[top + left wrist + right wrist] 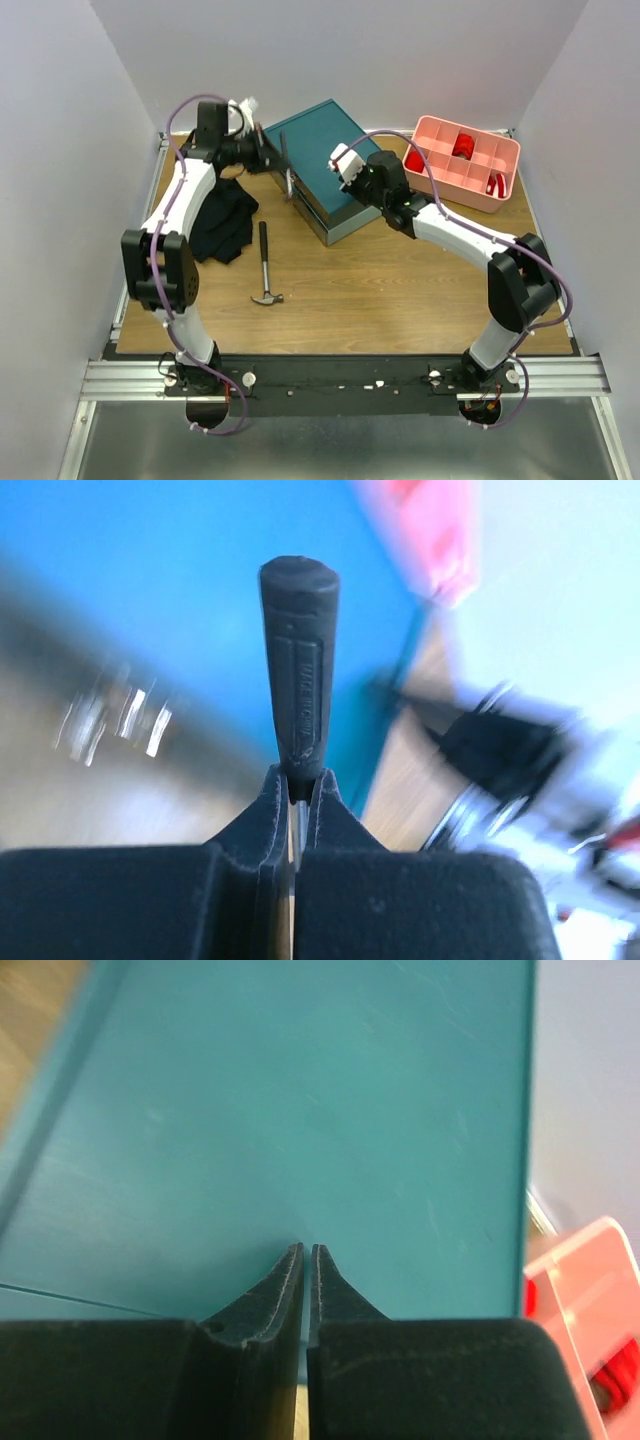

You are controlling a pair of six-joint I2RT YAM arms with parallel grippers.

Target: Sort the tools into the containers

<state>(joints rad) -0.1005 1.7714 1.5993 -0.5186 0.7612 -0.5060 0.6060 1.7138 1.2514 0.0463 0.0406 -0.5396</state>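
Note:
The dark teal drawer box [325, 150] stands at the back middle of the table. My left gripper [268, 152] is at its left side, shut on a dark-handled tool [286, 158] held above the table, steel end toward the box's left corner. In the left wrist view the jaws [297, 780] pinch the dark handle [298, 680] just above its steel shaft, in front of the blurred box [170, 570]. A hammer [265, 262] lies on the table in front of the box. My right gripper [347, 166] is shut and empty, its tips [307, 1250] at the box's top [300, 1110].
A black cloth [225, 222] lies left of the lying hammer, under my left arm. A pink compartment tray [465, 160] with red pieces stands at the back right, its corner showing in the right wrist view [580, 1290]. White walls enclose the table.

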